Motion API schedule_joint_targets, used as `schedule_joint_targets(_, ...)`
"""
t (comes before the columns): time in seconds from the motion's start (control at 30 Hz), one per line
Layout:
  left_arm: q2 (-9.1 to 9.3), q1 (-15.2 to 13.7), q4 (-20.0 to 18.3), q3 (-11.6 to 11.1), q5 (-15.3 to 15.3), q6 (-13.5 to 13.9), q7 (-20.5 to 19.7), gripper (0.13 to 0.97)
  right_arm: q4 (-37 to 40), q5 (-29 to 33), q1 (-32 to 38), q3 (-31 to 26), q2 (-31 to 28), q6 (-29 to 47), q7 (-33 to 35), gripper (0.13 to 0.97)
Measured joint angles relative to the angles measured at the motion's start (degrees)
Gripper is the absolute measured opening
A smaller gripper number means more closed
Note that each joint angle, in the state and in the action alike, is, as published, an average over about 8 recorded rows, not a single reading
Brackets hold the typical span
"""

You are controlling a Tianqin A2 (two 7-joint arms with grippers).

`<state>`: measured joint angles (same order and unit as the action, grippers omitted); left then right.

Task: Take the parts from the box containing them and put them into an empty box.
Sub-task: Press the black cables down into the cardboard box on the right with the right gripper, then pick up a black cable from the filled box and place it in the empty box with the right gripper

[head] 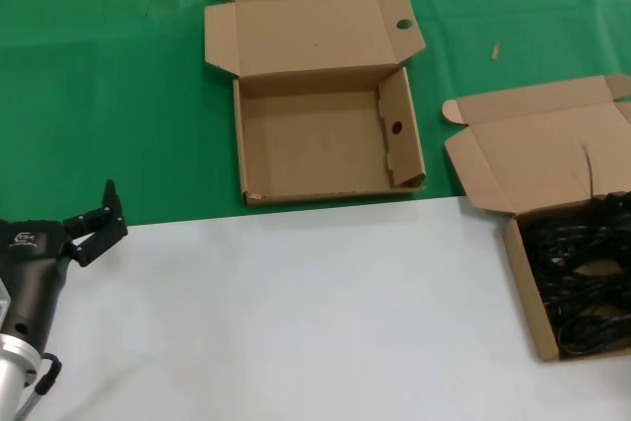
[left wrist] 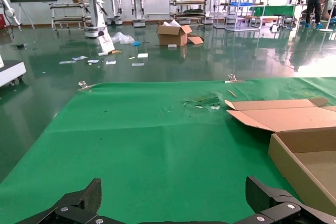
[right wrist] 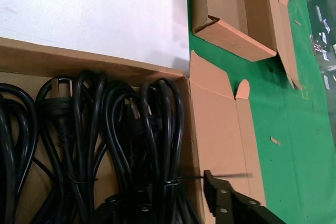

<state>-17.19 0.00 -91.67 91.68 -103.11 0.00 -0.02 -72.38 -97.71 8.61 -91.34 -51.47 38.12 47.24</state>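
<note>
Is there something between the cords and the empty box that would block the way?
Nothing visible does. Between the cords in the right box and the empty box lie only bare white table and green cloth.

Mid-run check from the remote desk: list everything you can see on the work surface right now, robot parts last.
Empty box: one, brown cardboard, lid open with a round-holed flap, on the green cloth at centre, nothing inside.
Box of cords: one, brown cardboard, plain lid open, at the robot's right, straddling cloth and white surface.
Power cords: several coiled bundles, black, lying inside that right-hand box; exact count cannot be told.
Green cloth: one, covers the far part of the table.
White surface: one, the near part of the table.
Left pincer: black, open, low at the robot's left over the white surface's edge, holding nothing.
Right pincer: black, above the cord box's edge beside the cords; both fingers show.
</note>
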Motion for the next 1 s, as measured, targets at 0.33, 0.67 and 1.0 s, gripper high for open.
schedule_joint_targets(0.33,0.00,0.00,0.00,0.00,0.00,0.00,0.00,0.966,-0.10,0.04,0.35,-0.70,-0.03,-0.64,-0.72,0.290)
schedule_joint_targets(0.67,0.00,0.00,0.00,0.00,0.00,0.00,0.00,0.966,-6.29,-2.24,-2.40,1.91,-2.22,-0.73,-6.65,0.205)
schedule_joint_targets(1.0,0.00,0.00,0.00,0.00,-0.01,0.00,0.00,0.966,-14.62,-2.36,0.92,-0.57,2.05,-2.04,-11.72,0.201)
